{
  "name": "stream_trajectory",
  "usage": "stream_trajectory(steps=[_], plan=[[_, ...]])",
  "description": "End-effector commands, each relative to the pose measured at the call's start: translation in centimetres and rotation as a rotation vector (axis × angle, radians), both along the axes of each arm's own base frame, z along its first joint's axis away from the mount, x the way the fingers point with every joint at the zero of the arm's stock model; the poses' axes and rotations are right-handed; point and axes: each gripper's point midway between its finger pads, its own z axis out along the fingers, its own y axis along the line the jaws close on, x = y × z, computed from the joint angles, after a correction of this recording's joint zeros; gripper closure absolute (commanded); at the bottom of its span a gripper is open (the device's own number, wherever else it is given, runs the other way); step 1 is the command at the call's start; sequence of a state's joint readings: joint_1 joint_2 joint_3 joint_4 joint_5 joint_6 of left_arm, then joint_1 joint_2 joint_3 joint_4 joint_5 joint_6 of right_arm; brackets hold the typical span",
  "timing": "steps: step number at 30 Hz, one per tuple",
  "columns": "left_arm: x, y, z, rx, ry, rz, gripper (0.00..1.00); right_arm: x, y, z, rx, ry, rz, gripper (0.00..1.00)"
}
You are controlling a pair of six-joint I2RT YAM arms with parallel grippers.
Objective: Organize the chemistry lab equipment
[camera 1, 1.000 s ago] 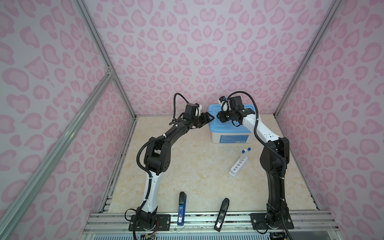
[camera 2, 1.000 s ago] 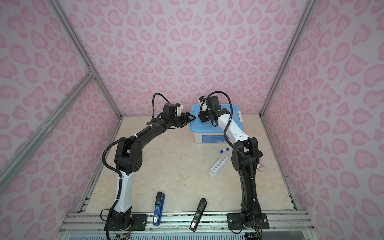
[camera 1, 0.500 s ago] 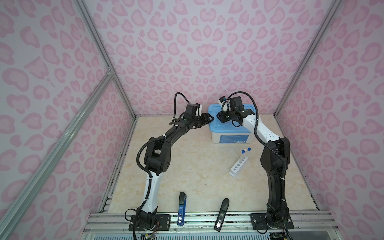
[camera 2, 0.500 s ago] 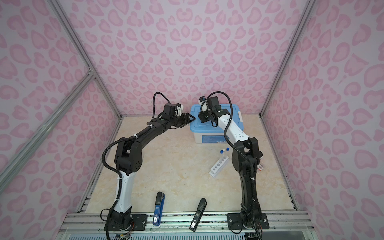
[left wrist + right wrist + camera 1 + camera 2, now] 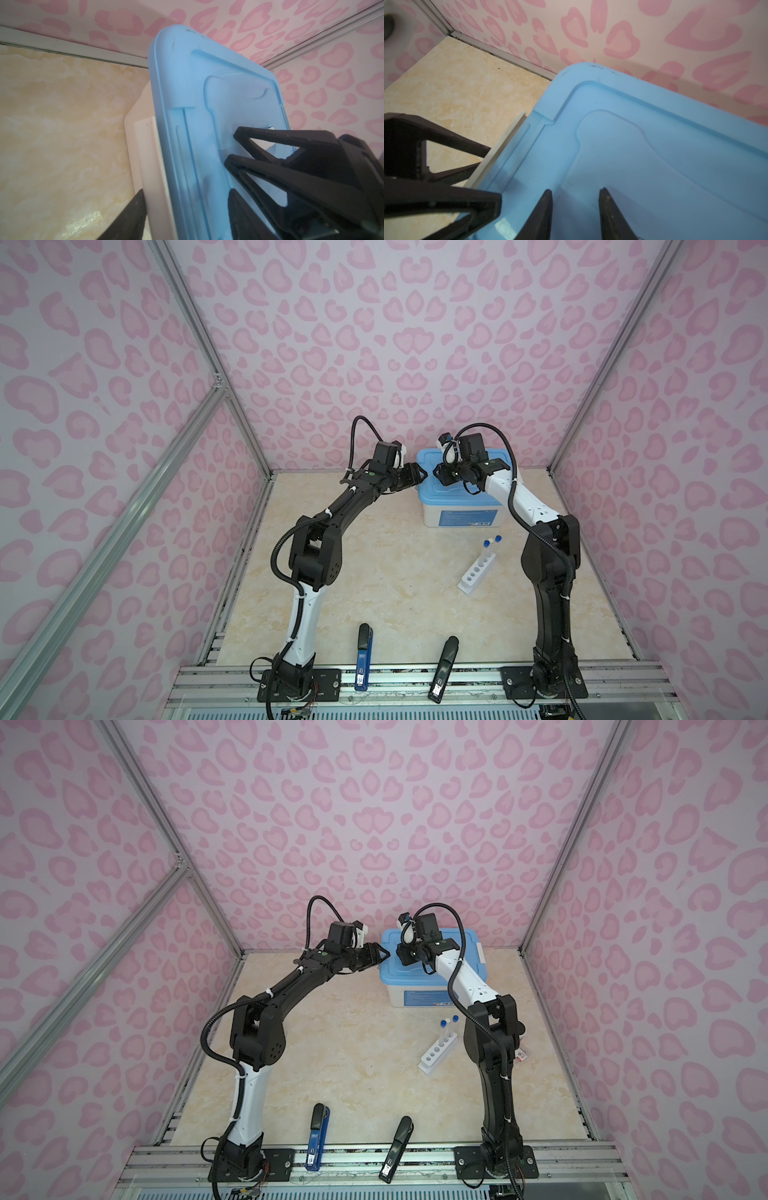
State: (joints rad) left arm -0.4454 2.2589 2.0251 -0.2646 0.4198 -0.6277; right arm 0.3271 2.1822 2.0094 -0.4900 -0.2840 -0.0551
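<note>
Jaws of left gripper (image 5: pixel 420 479) narrowed astride blue lid (image 5: pixel 459 496), still apart; right gripper (image 5: pixel 575 190) stayed parted; lid-lifting looked imminent.

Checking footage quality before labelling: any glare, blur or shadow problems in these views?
Both top views: even light, sharp down to the white rack, only faint shadows. Left wrist view: bright glare patch on the tabletop; the nearest part of the blue lid is blurred. Right wrist view: small glare spot on that lid, and a soft shadow behind it on the wall.
</note>
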Motion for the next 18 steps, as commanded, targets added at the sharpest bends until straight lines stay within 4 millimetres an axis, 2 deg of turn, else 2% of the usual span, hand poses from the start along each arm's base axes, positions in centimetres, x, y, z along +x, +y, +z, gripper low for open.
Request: stream_trajectory(steps=[1,10,18], plan=[[-0.6,-0.4,4.9,-0.036,-0.098,-0.033,0.38,-4.4,-1.1,-6.4,-0.08,0.277,-0.01,0.63],[-0.5,-0.5,4.9,-0.002,-0.107,-0.026,0.42,-4.4,-1.1,-6.4,-0.075,0.275,-0.011,0.63],[-0.2,-0.2,2.9,0.073,-0.076,0.008,0.45,-4.4,-1.1,-6.5,-0.074,0.275,-0.01,0.63]])
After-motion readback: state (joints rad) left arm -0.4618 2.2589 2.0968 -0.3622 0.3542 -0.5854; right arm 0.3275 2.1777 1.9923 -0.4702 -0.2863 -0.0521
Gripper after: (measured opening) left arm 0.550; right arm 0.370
